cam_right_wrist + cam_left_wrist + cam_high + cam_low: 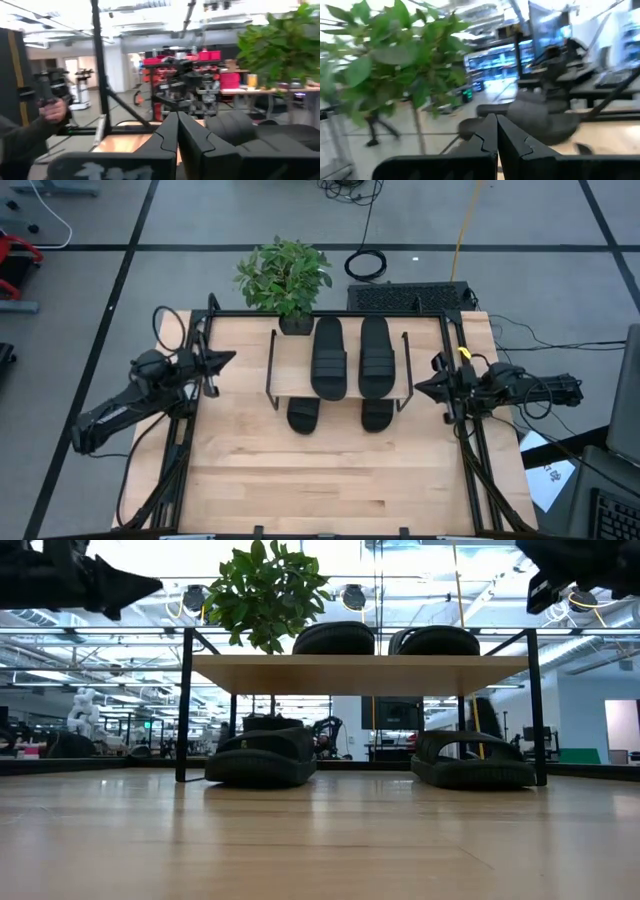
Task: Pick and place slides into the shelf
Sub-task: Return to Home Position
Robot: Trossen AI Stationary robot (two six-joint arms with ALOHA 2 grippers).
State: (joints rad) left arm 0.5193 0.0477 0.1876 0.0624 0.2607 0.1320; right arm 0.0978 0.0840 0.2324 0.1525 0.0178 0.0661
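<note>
Two black slides lie side by side on the shelf's light wood top board. Two more slides rest on the table under that board, their near ends showing in the high view. My left gripper hovers shut by the table's left rail, raised and pointing toward the shelf. My right gripper hovers shut by the right rail, also pointing at the shelf. In each wrist view the fingers meet at their tips.
A potted plant stands at the table's far edge, just behind the shelf's left far corner. Black rails frame the table. A large black panel lies beyond the far edge. A person's hand shows in the room behind.
</note>
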